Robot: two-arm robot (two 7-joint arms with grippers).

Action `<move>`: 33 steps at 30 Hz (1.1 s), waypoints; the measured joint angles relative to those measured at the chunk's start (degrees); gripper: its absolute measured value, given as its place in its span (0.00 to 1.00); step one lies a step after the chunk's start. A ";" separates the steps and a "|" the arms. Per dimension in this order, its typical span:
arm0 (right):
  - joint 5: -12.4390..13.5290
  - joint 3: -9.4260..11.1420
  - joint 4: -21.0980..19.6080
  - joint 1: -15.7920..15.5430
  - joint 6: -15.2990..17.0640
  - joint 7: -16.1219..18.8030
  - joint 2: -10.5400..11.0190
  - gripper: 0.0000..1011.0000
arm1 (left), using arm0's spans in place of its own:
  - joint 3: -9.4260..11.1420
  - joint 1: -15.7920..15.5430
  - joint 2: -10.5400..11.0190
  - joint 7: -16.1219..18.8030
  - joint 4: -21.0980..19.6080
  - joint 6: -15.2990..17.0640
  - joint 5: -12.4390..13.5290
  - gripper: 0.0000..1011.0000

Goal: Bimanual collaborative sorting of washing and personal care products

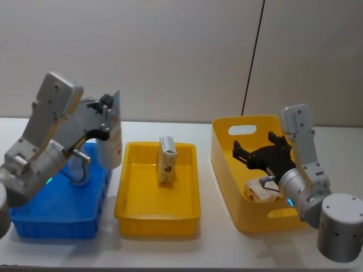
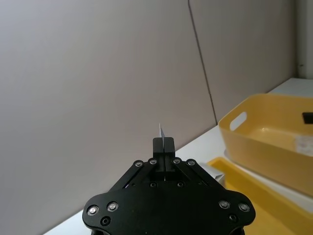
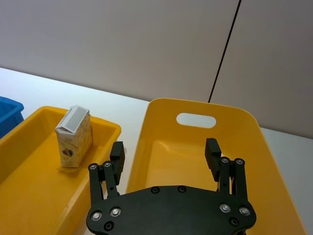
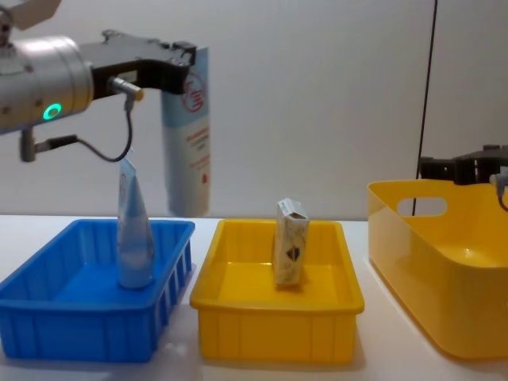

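My left gripper (image 4: 184, 65) is shut on the flat crimped end of a pale-blue tube (image 4: 188, 135) with red print. The tube hangs upright above the right edge of the blue bin (image 4: 48, 317). In the left wrist view the fingers (image 2: 164, 145) pinch that thin edge. A second tube (image 4: 133, 234) stands inside the blue bin. A cream carton (image 4: 290, 242) with a dark diamond logo stands in the yellow tray (image 1: 127, 209). My right gripper (image 3: 165, 154) is open and holds nothing, hovering over the tall yellow bin (image 1: 224, 150), where cream packets (image 1: 260, 191) lie.
The three containers stand in a row on the white table (image 1: 351, 147): blue bin on the left, shallow yellow tray in the middle, tall yellow bin on the right. A grey wall with a dark vertical seam (image 1: 253, 56) rises close behind.
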 joint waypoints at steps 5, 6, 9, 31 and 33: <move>0.00 0.00 0.00 0.00 0.00 0.00 0.00 0.99 | 1.01 -2.48 -1.44 -2.21 1.38 -0.18 -0.48 0.00; 0.00 0.00 0.00 0.00 0.00 0.00 0.00 0.99 | 1.33 -3.07 -1.81 -2.83 1.87 -0.20 -0.64 0.00; 0.00 0.00 0.00 0.00 0.00 0.00 0.00 0.99 | 1.85 -4.01 -2.42 -3.81 2.53 -0.21 -0.97 0.00; 0.69 -0.18 -0.52 -0.35 0.13 3.08 0.79 0.99 | 6.95 -9.52 -6.85 -10.17 6.31 1.60 -3.83 0.00; 1.02 -0.38 -0.77 -0.46 0.21 4.11 1.20 0.99 | 7.41 -9.83 -7.15 -10.55 6.60 1.78 -4.05 0.00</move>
